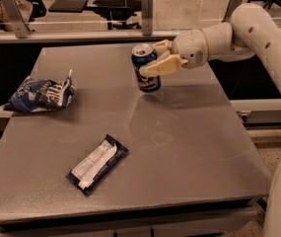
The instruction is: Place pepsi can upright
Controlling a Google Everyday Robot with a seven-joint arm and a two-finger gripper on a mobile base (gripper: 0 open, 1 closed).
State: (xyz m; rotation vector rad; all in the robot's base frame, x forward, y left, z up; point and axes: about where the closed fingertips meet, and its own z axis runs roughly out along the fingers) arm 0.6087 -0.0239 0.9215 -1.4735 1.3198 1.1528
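The pepsi can [145,68] is a small blue can with a silver top rim. It stands nearly upright at the far middle of the grey table [179,147], its base at or just above the surface. My gripper [156,59] reaches in from the right and is shut on the can's upper half, one beige finger across its front and the other behind it. The white arm stretches away to the upper right.
A blue-and-white chip bag [41,94] lies at the table's left edge. A flat dark wrapper with a white label [97,164] lies front of centre. Metal rails and posts run behind the table. Part of the robot's white body fills the lower right corner.
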